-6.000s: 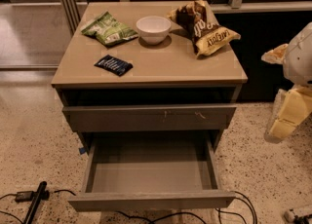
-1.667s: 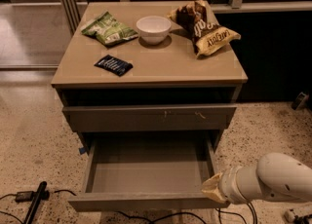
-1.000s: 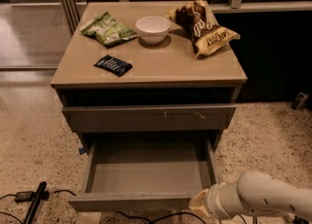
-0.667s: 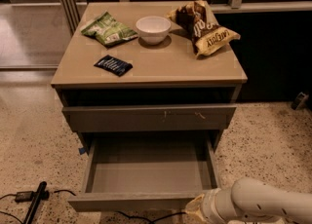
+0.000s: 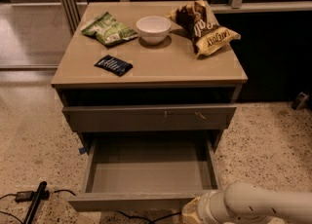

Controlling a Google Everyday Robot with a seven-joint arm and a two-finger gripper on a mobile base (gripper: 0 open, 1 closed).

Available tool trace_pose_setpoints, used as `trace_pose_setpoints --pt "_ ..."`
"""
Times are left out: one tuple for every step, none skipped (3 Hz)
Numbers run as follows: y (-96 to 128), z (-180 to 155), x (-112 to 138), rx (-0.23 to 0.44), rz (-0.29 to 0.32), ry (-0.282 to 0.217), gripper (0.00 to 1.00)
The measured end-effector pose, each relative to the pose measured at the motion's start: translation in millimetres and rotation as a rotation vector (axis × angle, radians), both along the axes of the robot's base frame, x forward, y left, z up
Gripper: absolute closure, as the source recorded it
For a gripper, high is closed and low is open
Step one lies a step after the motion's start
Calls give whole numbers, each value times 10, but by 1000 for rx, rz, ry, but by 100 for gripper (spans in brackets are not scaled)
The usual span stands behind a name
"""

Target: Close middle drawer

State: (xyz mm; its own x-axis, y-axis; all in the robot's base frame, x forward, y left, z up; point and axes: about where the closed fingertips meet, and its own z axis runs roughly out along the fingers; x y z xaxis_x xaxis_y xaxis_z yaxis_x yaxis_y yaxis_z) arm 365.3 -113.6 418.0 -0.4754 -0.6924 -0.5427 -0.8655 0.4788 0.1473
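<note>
Speckled terrazzo floor (image 5: 273, 140), with a black cable (image 5: 29, 198) lying at the lower left.

Item 1: low grey-taupe cabinet (image 5: 229, 121). Its flat surface (image 5: 161, 62) carries a crumpled green snack bag (image 5: 108, 29), a round white bowl (image 5: 153, 28), a brown chip bag with a yellow label (image 5: 204, 26) and a small dark blue packet (image 5: 113, 65), each apart from the others.

Item 2: taller upper drawer front with light scratch marks (image 5: 146, 117), standing slightly proud of the frame.

Item 3: wide shallow grey-taupe middle drawer (image 5: 148, 177), pulled well out toward the camera, box empty, plain front at the bottom of the view.

Item 4: white rounded robot arm (image 5: 258, 203), entering from the lower right. Its pale hand (image 5: 191, 212) sits just beside the right part of the middle drawer front. Whether it touches the front cannot be told; it is nearly closed.

Risk, judged: a push applied this far right of centre could rack the drawer in its runners and jam it partway. The hand might also slip beneath the front's lower edge and lose contact. The cable near the cabinet foot could snag.
</note>
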Motion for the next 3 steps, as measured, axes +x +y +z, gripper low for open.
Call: trace_pose_setpoints --pt "0 0 0 0 0 0 59" --pt "0 0 0 0 0 0 36" --pt "28 -25 96 -18 4 -9 13"
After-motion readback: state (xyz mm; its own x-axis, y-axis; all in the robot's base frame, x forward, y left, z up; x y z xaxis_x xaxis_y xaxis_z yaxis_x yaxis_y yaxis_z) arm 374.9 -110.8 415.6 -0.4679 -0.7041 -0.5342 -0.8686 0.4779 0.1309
